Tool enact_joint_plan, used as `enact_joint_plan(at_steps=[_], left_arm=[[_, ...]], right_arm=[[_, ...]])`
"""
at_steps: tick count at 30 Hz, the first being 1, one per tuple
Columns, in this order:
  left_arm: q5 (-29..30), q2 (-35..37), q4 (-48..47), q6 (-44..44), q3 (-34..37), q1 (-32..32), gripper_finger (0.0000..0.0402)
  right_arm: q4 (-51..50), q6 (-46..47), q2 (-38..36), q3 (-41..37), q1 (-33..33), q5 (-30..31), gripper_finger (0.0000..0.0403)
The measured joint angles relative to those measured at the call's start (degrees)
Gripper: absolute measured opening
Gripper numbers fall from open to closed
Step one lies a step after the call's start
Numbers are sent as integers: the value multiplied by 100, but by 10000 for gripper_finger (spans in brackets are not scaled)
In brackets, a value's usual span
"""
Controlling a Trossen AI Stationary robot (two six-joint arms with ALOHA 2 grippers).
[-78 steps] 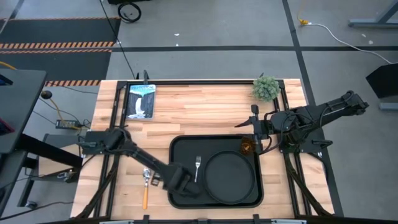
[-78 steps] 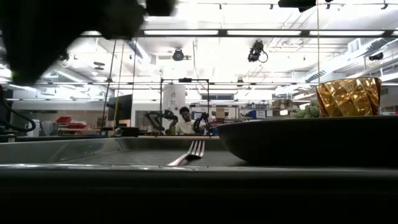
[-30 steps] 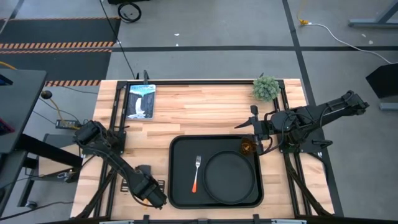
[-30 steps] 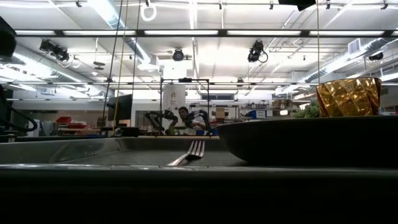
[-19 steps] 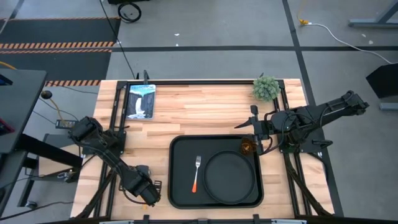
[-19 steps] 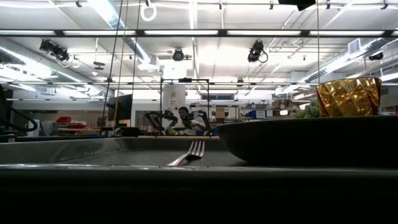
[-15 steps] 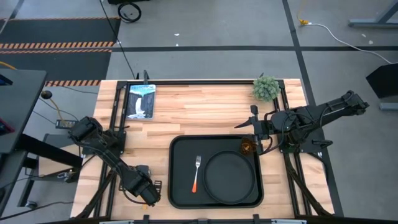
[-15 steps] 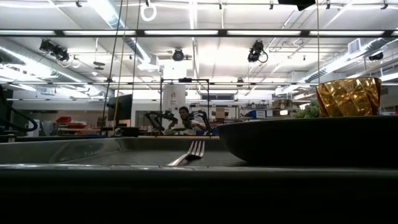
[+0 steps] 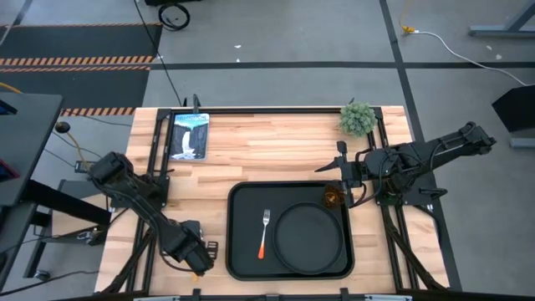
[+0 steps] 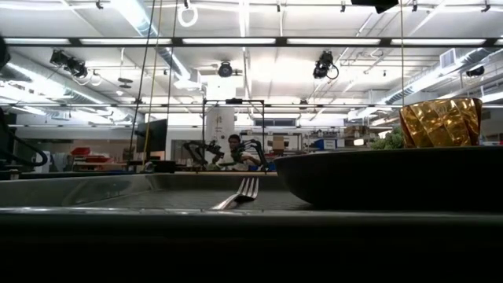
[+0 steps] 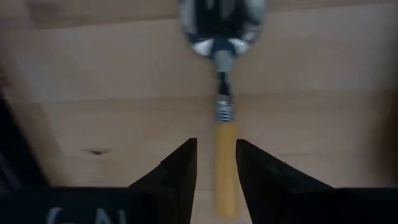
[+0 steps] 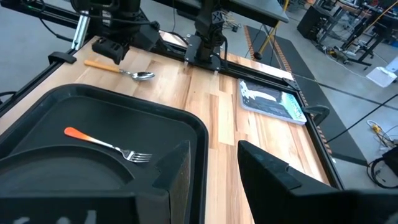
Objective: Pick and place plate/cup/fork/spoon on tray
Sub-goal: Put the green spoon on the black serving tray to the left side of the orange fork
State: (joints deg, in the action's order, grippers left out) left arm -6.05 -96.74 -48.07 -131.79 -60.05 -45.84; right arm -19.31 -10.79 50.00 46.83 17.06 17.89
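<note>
1. Spoon: hidden in the high view under the left gripper [image 9: 197, 261], beside the tray [image 9: 236, 201], which holds the fork [image 9: 264, 235], plate [image 9: 309, 238] and cup [image 9: 333, 197].
2. Low view: no spoon.
3. Left wrist view: spread fingers [image 11: 178, 171] straddle the spoon [image 11: 225, 118] handle on the table [image 11: 112, 74]; closing looks next.
4. Right wrist view: right gripper [image 12: 211, 163] spread, waiting near the tray's corner.

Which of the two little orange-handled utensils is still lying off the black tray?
The yellow-orange-handled spoon, on bare wood between the left gripper's fingers; the reddish-handled fork lies inside the tray.
</note>
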Motion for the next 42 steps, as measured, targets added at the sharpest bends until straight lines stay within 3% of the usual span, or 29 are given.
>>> enact_joint_plan(at_steps=[8,19,33,42], left_arm=[[177,-48,549,38,13,20,121],[-150,-246,454,11,51,20,121],[-229,-200,1340,-83,785,44,120],[-200,-211,1378,-66,791,64,55]], right_arm=[[-2,7,0,0,0,0,142],[-2,9,-2,0,0,-2,142],[-4,9,0,-2,0,-4,142],[-2,9,0,0,0,-4,142]])
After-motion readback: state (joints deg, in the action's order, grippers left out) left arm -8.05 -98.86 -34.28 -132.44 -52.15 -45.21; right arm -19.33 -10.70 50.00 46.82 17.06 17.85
